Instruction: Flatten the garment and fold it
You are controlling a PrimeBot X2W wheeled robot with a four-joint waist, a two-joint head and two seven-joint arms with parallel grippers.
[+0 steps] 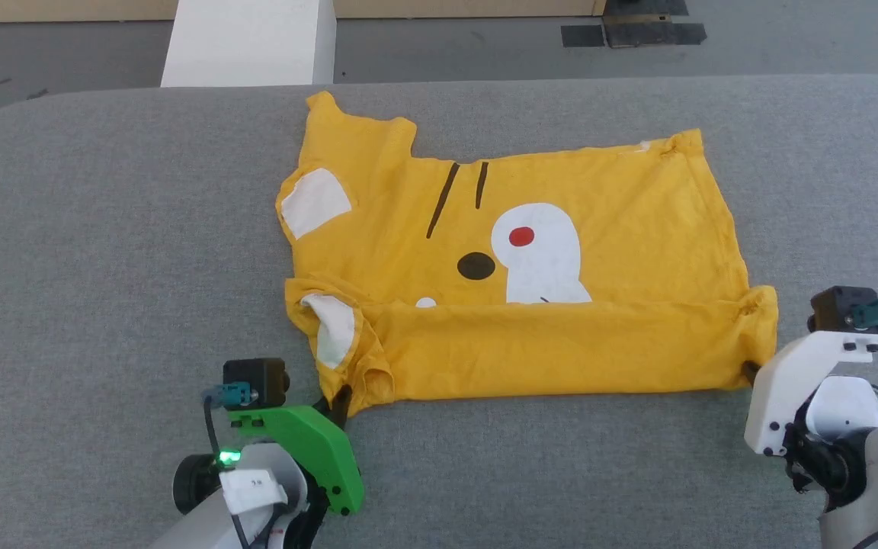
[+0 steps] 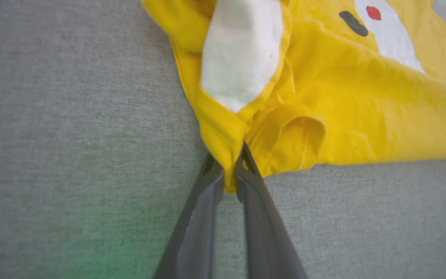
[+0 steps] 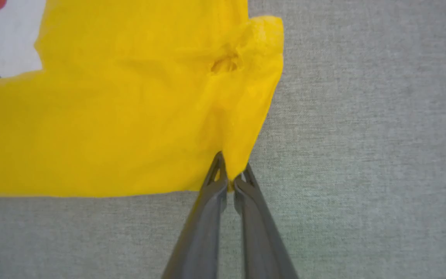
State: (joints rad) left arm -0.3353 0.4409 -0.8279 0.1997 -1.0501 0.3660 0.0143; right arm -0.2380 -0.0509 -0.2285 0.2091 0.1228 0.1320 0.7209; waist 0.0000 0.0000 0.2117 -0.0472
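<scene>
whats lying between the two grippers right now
In the head view, the garment itself: its plain yellow folded-over near band runs from the left gripper to the right gripper, each shut on a corner.

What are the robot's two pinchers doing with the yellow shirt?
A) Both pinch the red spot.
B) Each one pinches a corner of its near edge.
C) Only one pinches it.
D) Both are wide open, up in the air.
B: the left gripper is shut on the near left corner of the shirt, and the right gripper is shut on its near right corner.
</scene>
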